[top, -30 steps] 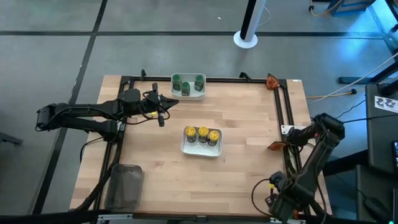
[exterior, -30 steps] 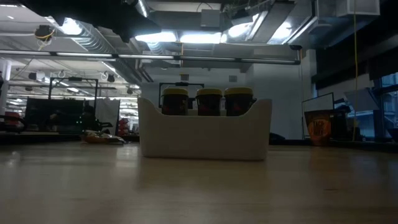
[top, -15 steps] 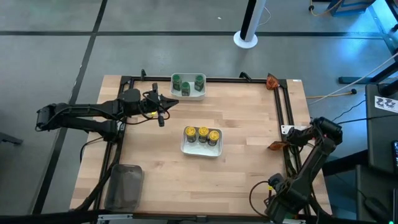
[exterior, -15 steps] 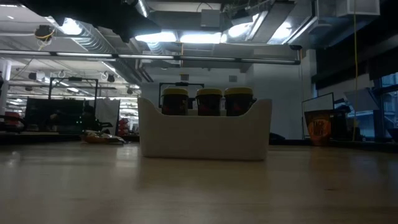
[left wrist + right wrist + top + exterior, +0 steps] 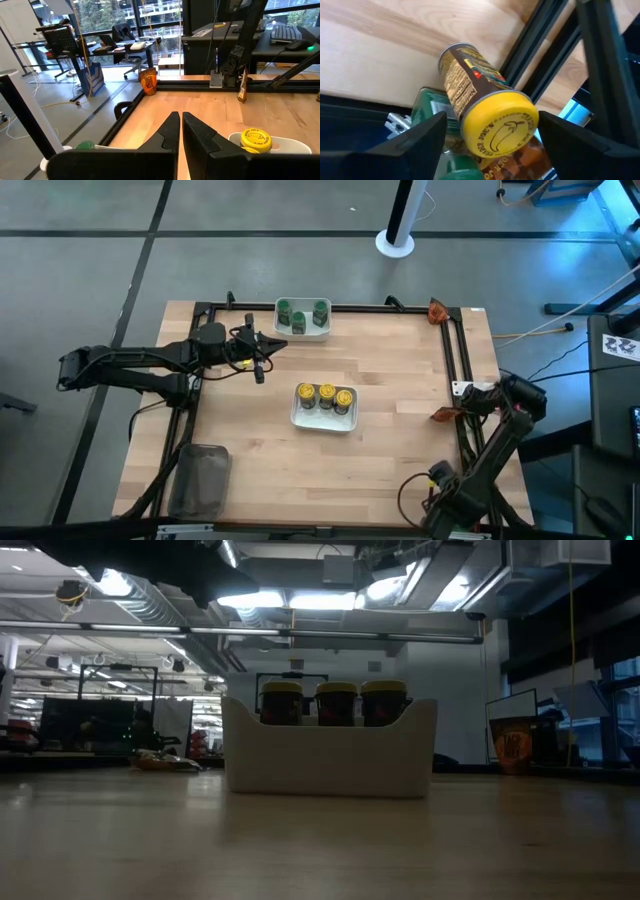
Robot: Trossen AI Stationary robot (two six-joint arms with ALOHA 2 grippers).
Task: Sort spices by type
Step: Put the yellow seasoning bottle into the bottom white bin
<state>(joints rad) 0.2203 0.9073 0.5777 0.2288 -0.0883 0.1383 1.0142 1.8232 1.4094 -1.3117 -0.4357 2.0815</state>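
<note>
I took the rail (image 5: 462, 370) along the table's right edge as my reference. My right gripper (image 5: 487, 145) sat at that rail, close to its near end, with its fingers spread wide on either side of a yellow-capped jar (image 5: 482, 107) that lay tilted, cap toward my wrist. Whether the fingers touched the jar could not be told, so I treated it as not yet gripped. Under and beside the jar lay a green-capped jar (image 5: 440, 112) and a brown-orange packet (image 5: 520, 160), all crowded against the rail. To do this step well, I judged that I should centre the fingers on the jar's body just behind the cap, close only on that jar, and lift clear of the rail before swinging inward, so that the packet and green jar were not dragged along. The destination was the centre bowl (image 5: 323, 420), well inward of the rail, which held three yellow-capped jars with little spare room, so a careful upright placement was called for. The far bowl (image 5: 303, 330) held three green-capped jars. My left gripper (image 5: 262, 363) was clenched on nothing, waiting far from the rail, near the far bowl.
</note>
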